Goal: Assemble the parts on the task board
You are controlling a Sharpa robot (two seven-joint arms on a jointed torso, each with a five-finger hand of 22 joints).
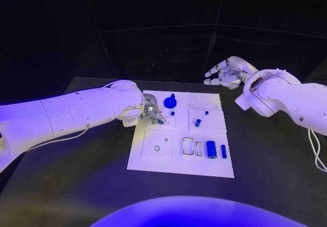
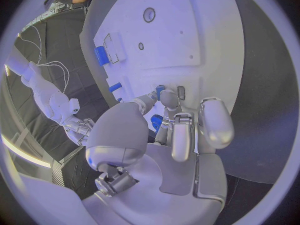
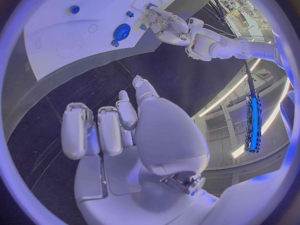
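Fingers (image 2: 164, 99) of my left hand (image 1: 149, 112) pinch a small blue part (image 2: 160, 89) low over the task board's (image 1: 214, 168) left edge — poised for seating, I'd judge; right hand (image 1: 228, 72) waits (fingers spread, nothing held) beyond the far edge.

A black table (image 1: 272, 156) under everything; dark wall panels (image 1: 163, 42) stand behind it.

I work in what looks like a robotics lab: my black table (image 1: 81, 189) stands before dark panelled walls (image 1: 163, 42), with cluttered shelving (image 3: 240, 5) and long strip lights (image 3: 253, 120) beyond it.
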